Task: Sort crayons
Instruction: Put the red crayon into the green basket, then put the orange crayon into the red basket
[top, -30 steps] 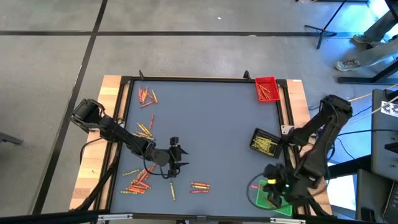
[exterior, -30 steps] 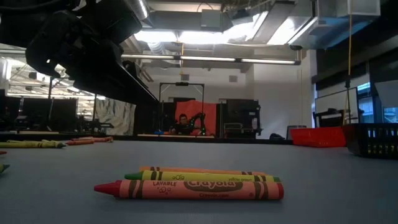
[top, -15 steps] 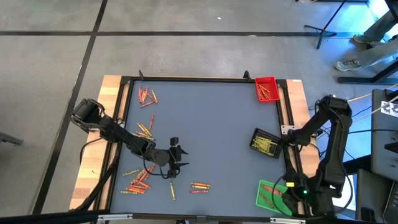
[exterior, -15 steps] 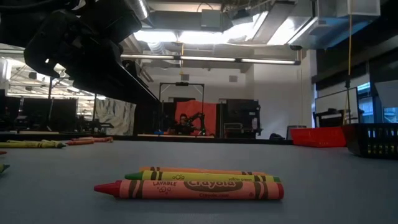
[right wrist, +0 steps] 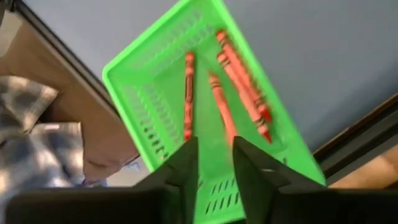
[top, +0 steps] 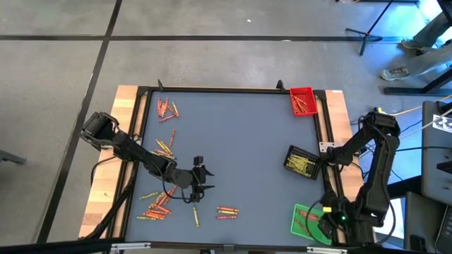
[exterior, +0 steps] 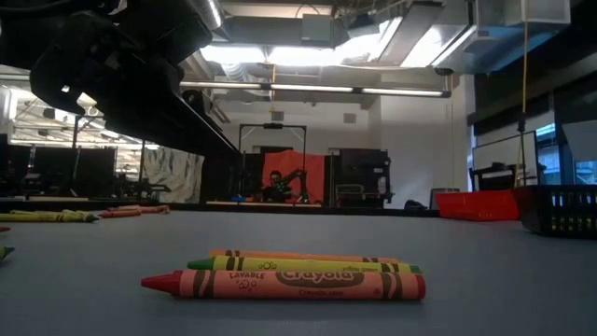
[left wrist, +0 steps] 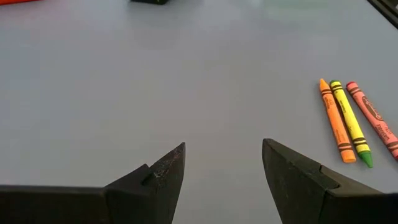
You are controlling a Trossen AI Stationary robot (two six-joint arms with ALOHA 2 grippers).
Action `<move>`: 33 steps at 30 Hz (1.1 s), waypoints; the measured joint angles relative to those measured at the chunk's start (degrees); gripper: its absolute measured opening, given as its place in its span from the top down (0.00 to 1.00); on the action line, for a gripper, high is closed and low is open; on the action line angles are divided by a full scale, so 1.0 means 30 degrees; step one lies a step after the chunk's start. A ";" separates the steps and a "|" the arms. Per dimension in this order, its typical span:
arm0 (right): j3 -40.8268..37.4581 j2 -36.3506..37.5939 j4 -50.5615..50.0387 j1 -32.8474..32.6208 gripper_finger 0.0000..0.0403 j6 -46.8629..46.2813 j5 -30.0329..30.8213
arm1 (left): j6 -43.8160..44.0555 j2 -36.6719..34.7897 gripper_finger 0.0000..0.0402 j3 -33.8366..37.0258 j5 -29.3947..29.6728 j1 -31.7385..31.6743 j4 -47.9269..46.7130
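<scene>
The right hand (right wrist: pixel 214 163) is positioned over the green tray (right wrist: pixel 149 68) at the bench's (top: pixel 240 134) near right corner; its fingers (right wrist: pixel 186 158) are parted by a narrow gap, with nothing between them. Four orange crayons (right wrist: pixel 239 81) are contained in the green tray. The left hand (left wrist: pixel 224 171) is held just above the bench, well apart from the green tray, fingers half open and empty. A group of three crayons (left wrist: pixel 351 121) is laid on the bench beside the left hand.
</scene>
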State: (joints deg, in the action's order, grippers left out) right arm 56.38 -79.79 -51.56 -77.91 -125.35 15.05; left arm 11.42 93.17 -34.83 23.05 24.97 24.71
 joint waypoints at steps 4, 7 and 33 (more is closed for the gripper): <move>-0.0009 0.0169 -0.0895 0.0111 0.64 0.0369 0.1039 | 0.0000 0.0000 0.51 0.0000 0.0000 0.0000 -0.0003; -0.0007 0.0431 -0.0549 0.0894 0.60 0.1801 0.2448 | 0.0000 0.0000 0.51 0.0000 0.0000 0.0000 0.0000; 0.0007 -0.5012 1.4754 1.2906 0.61 2.9370 0.3061 | -0.0007 0.0000 0.51 0.0000 -0.1377 0.0000 -0.0073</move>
State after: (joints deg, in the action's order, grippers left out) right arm 56.40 -94.82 -7.30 -39.19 -37.24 24.24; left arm 11.40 93.17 -34.83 18.92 24.97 24.49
